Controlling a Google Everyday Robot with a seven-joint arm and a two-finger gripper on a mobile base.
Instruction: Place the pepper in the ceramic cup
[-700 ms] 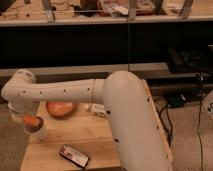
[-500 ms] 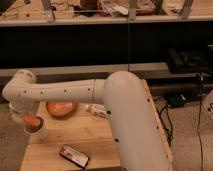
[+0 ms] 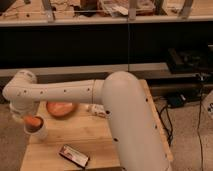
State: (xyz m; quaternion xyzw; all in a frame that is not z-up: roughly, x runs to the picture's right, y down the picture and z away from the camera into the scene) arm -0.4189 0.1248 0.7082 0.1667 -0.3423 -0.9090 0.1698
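An orange pepper [image 3: 33, 121] sits at the mouth of a white ceramic cup [image 3: 40, 132] that stands at the left edge of the wooden table [image 3: 90, 137]. My white arm reaches across the table from the right to the far left and bends down there. The gripper [image 3: 25, 119] is at the arm's end, right at the pepper and over the cup. The arm's wrist hides most of the gripper. I cannot tell whether the pepper rests in the cup or is held just above it.
An orange bowl [image 3: 61, 108] lies on the table just right of the cup. A small white object [image 3: 97, 110] lies beside the bowl. A dark flat packet [image 3: 74, 155] lies near the front edge. Dark shelving stands behind, and cables lie on the floor at the right.
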